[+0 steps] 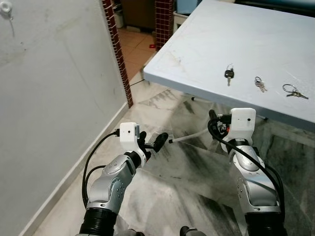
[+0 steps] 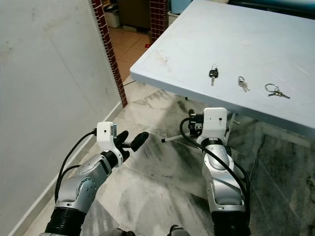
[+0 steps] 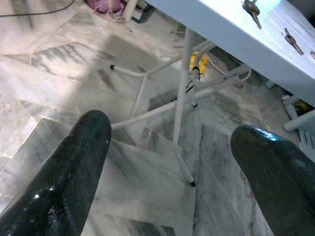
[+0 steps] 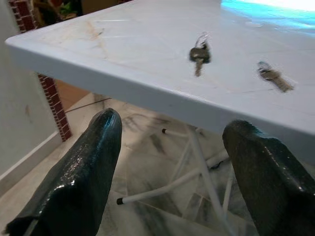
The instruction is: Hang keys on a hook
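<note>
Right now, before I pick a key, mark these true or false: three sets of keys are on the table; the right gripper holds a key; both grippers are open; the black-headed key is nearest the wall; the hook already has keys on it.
1. Three sets of keys are on the table: true. The black-headed key, a small bunch and a ringed bunch lie there.
2. The right gripper holds a key: false. It is empty, below the table edge.
3. Both grippers are open: true. The left gripper is spread too, over the floor.
4. The black-headed key is nearest the wall: true.
5. The hook has keys on it: false. No keys hang on it.
</note>
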You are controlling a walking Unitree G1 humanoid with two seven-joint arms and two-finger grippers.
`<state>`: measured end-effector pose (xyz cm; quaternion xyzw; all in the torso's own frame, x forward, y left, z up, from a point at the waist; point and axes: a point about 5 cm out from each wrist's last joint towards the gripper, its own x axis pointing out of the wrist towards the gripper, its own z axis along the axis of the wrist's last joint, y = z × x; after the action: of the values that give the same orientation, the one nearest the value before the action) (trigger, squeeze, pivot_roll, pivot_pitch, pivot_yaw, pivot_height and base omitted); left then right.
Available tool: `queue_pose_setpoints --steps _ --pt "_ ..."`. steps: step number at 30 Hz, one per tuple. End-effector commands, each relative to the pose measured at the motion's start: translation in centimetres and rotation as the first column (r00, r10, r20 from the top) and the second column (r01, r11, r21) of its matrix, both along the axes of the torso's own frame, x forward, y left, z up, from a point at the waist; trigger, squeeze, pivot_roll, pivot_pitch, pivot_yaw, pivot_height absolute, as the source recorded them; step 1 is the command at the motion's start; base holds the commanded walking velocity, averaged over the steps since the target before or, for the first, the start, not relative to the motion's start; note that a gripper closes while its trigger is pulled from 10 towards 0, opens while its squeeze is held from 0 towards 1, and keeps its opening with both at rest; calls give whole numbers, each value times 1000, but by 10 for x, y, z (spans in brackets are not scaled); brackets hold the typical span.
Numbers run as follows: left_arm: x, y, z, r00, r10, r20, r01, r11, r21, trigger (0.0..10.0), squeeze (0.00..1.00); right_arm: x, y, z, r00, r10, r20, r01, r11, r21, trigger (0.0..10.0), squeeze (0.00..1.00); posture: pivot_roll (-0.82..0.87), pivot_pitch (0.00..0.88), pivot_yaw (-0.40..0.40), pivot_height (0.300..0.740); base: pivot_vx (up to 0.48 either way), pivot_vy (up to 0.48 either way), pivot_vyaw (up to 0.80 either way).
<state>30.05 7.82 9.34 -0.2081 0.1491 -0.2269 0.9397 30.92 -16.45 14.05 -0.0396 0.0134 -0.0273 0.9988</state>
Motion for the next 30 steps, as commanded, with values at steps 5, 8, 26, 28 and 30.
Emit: queue_pose_setpoints --steps 5,8,26,28,30 --pt "0 0 3 1000 -5 15 5 1000 -6 10000 0 0 1 -2 1000 -2 -11 2 1000 3 10000 0 -69 119 55 740 382 0 -750" --pt "-1 0 3 1000 -6 14 6 1000 -6 10000 0 0 1 -2 1000 0 -10 0 1000 5 10000 0 -69 119 55 740 384 0 -685" --pt "0 -1 2 1000 -3 8 3 1000 1 10000 0 2 3 0 1000 19 1 -19 1000 6 10000 0 -67 110 48 740 371 16 -156" --pt "0 -1 2 1000 -2 7 2 1000 1 10000 0 2 3 0 1000 21 1 -21 1000 6 10000 0 -67 110 48 740 315 292 0" --pt "0 -1 2 1000 -2 6 2 1000 2 10000 0 2 4 0 1000 24 1 -24 1000 8 10000 0 -67 110 48 740 313 292 0"
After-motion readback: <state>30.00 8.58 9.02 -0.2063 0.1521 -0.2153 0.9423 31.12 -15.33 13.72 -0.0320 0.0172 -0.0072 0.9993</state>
